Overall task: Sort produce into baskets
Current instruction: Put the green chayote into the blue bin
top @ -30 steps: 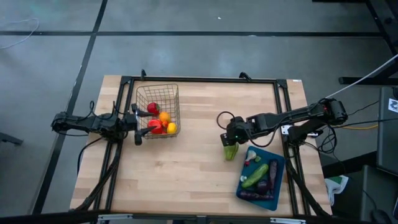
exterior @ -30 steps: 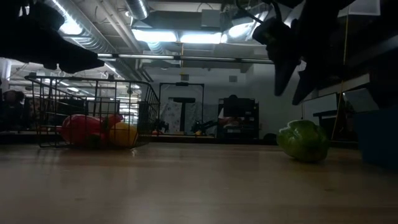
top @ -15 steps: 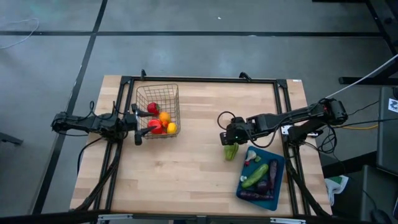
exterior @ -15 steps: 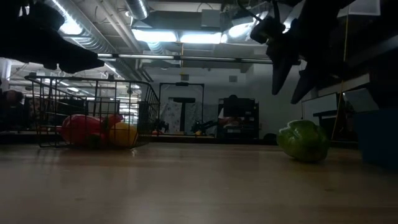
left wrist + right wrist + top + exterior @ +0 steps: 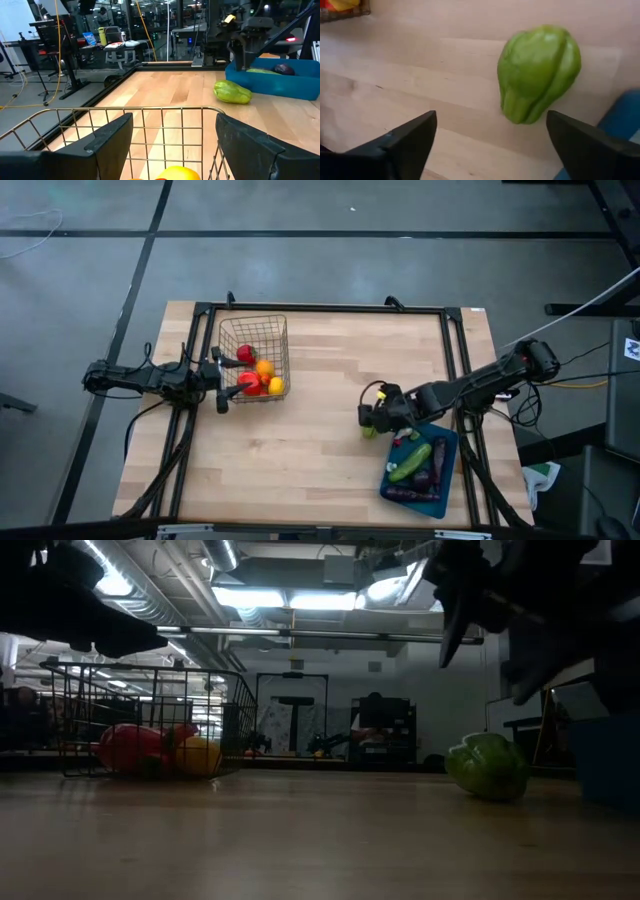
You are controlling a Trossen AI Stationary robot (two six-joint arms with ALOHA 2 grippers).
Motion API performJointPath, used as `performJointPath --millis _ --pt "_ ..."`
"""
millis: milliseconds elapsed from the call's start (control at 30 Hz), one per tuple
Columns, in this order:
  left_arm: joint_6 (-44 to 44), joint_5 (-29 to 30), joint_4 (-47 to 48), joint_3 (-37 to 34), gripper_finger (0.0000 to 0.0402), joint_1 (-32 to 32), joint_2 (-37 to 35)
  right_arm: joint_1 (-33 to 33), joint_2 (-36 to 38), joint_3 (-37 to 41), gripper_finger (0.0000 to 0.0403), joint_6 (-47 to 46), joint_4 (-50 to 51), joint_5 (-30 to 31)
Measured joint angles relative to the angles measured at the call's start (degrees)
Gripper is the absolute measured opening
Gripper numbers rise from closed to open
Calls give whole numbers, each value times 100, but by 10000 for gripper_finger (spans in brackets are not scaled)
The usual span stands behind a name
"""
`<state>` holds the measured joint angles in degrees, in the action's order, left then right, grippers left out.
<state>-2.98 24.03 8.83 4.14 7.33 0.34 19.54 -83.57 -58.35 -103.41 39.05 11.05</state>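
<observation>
A green pepper (image 5: pixel 540 72) lies on its side on the wooden table, just left of the teal tray (image 5: pixel 452 455); it also shows in the low view (image 5: pixel 487 766). My right gripper (image 5: pixel 490 145) is open and hovers above the pepper, covering most of it in the high view (image 5: pixel 372 418). The tray holds a cucumber (image 5: pixel 410 463), dark eggplants (image 5: pixel 428 480) and white garlic (image 5: pixel 405 430). The wire basket (image 5: pixel 252 320) holds tomatoes (image 5: pixel 246 354), an orange (image 5: pixel 264 367) and a lemon (image 5: pixel 275 386). My left gripper (image 5: pixel 221 382) is open at the basket's left wall.
Bare wood lies between the basket and the tray. A black frame (image 5: pixel 320 307) runs along the table's far and side edges. The tray's blue wall (image 5: pixel 610 760) stands right of the pepper in the low view.
My right gripper has moved toward the table's near edge and now stands over the green pepper, which was in plain sight beside it in the high view before. The pepper has stayed where it was.
</observation>
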Motion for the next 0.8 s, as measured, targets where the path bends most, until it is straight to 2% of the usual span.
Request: performJointPath --millis 133,267,500,800 --pt "0 0 0 0 281 0 1 47 -209 -2 396 -623 19 -62" --pt "0 0 1 0 281 0 0 15 -511 -2 392 -1076 -148 -430" --pt "0 0 1 0 281 0 2 -12 -838 -2 391 -1256 -408 -578" --pt "0 0 1 0 281 0 2 -8 -1123 0 390 -1918 -392 -722"
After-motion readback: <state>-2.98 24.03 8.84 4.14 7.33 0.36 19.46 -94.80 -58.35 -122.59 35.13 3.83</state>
